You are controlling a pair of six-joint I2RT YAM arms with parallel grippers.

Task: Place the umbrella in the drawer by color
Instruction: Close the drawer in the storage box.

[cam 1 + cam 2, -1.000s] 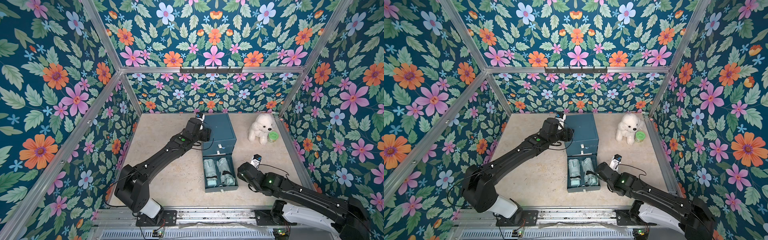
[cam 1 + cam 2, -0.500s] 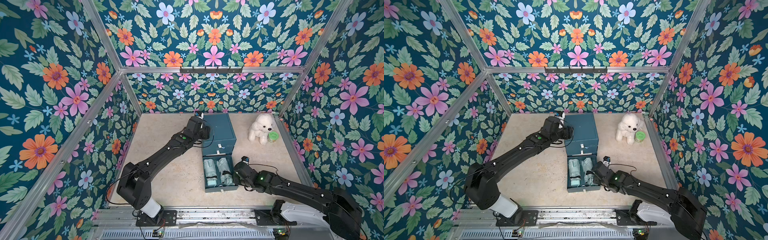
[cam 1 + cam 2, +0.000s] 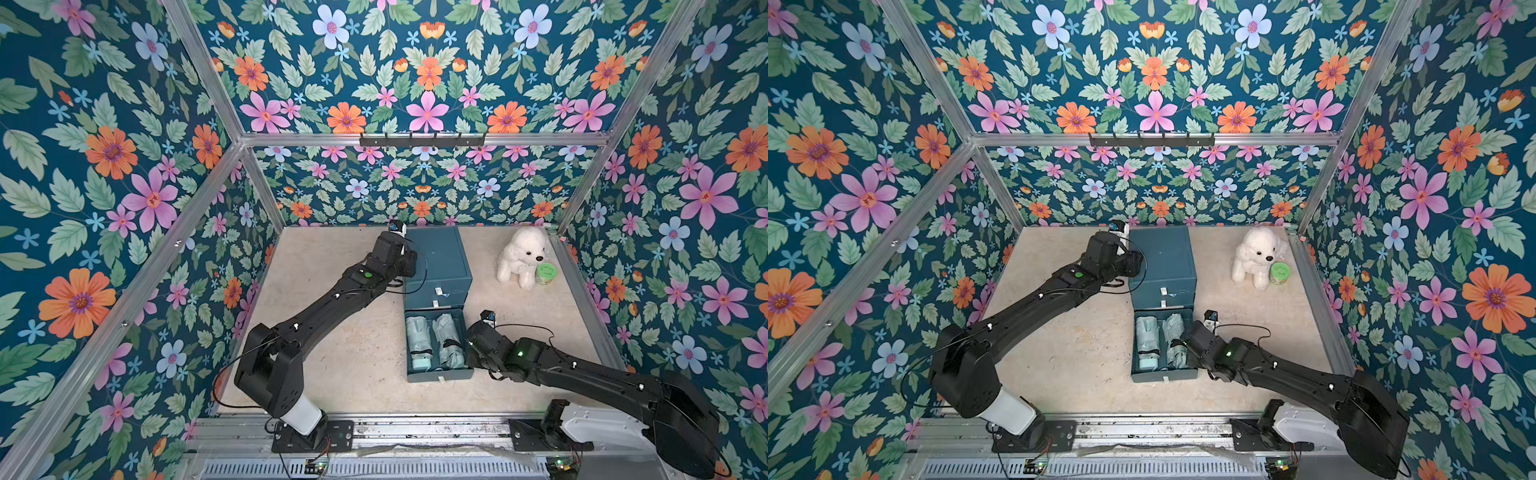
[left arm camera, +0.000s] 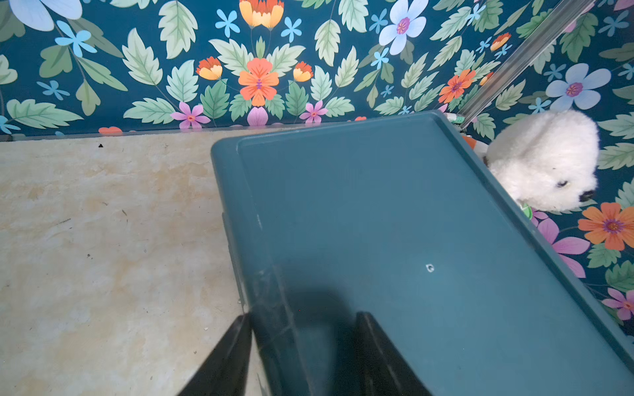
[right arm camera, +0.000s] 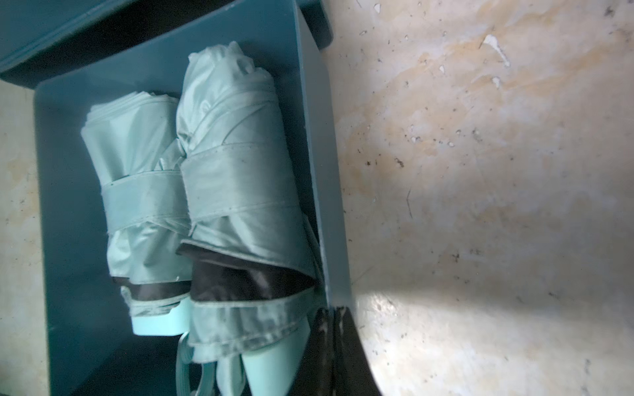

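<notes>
The green tin (image 3: 546, 274) carries lettering too small to read. Both mint umbrellas (image 3: 419, 340) lie in the open bottom drawer (image 3: 439, 376), with the right gripper (image 5: 334, 315) closed at its right wall. The left gripper (image 4: 303, 319), jaws apart, straddles the cabinet (image 3: 438, 257) at its left edge.

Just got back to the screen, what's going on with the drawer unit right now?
One mint-green folded umbrella lies beside a second mint-green umbrella in the open bottom drawer of the teal plastic cabinet. The left gripper straddles the cabinet's top edge, jaws apart. The right gripper is shut on the drawer's side wall near the front.
</notes>
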